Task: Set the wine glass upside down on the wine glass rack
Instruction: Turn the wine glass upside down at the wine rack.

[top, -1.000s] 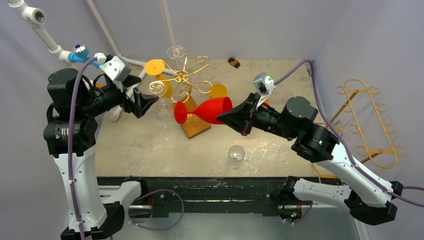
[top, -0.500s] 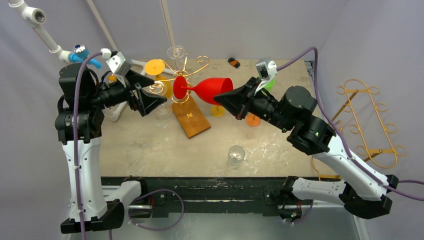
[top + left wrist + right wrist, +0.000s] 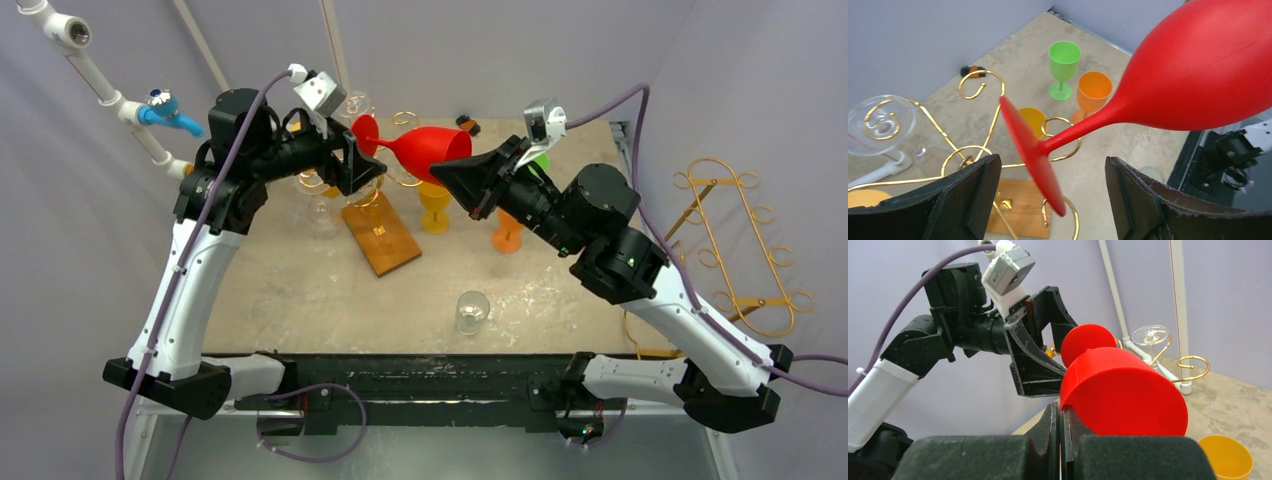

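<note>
Red glass (image 3: 425, 150) held sideways above rack (image 3: 979, 75)
R gripper (image 3: 462, 180) pinches rim; L gripper (image 3: 362, 166) fingers spread either side of foot (no contact).

The right gripper (image 3: 1059, 412) had its two black fingers closed on the rim of the red wine glass (image 3: 1128, 395). The glass lay on its side just past the fingertips, its round foot pointing away. Farther ahead, the left gripper (image 3: 1064, 352) faced the hand with its jaws spread, one above and one below the foot. Beyond the glass to the right were curls of the gold wire rack (image 3: 1193, 362) and a clear glass (image 3: 1149, 335). A yellow cup (image 3: 1225, 457) sat low on the right.
</note>
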